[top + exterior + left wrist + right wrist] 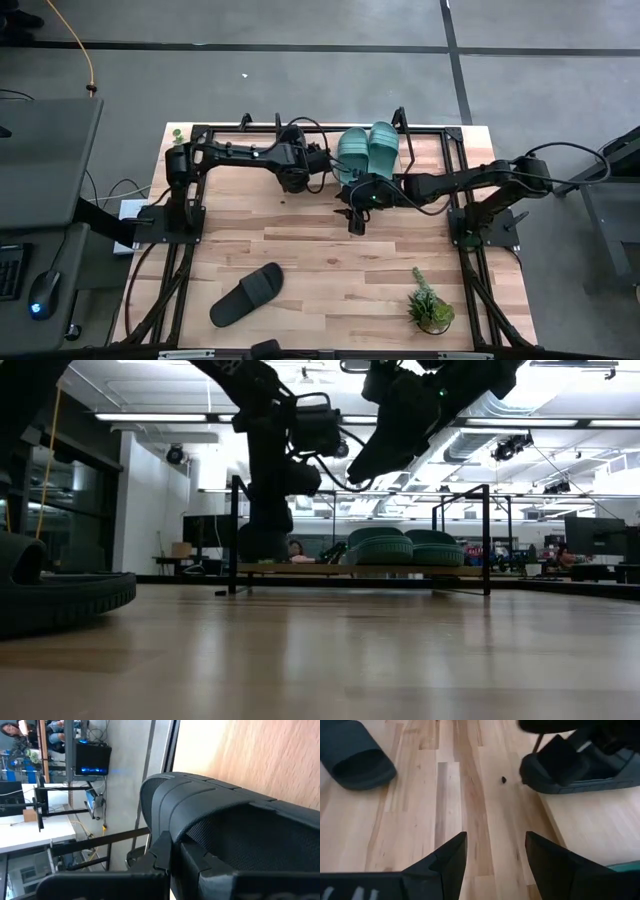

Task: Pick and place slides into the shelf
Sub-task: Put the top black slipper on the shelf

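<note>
**Black slide being set on shelf; one more lying loose on table**

Two teal slides already sitting side by side on the shelf, toes toward the table's far edge, filling its right-hand part and leaving the left part free. Black slide being held at the shelf's left part by the left tool, clamped tight on the strap; probably being carried by the strap because that is the only raised part thin enough to pinch. Second black slide lying flat on the table, well apart from the shelf, near the front edge, at an angle.

Right tool hanging over bare table just in front of the shelf, fingers standing wide with nothing between them; apparently waiting clear of the left arm's work. Potted plant standing near the front right corner, out of the way.

High view hiding the held slide under the left arm; left wrist view showing it plainly, against the shelf board. Right wrist view showing both black slides at once. Low view showing the teal pair resting level on the shelf board, and the right tool well above the table.
</note>
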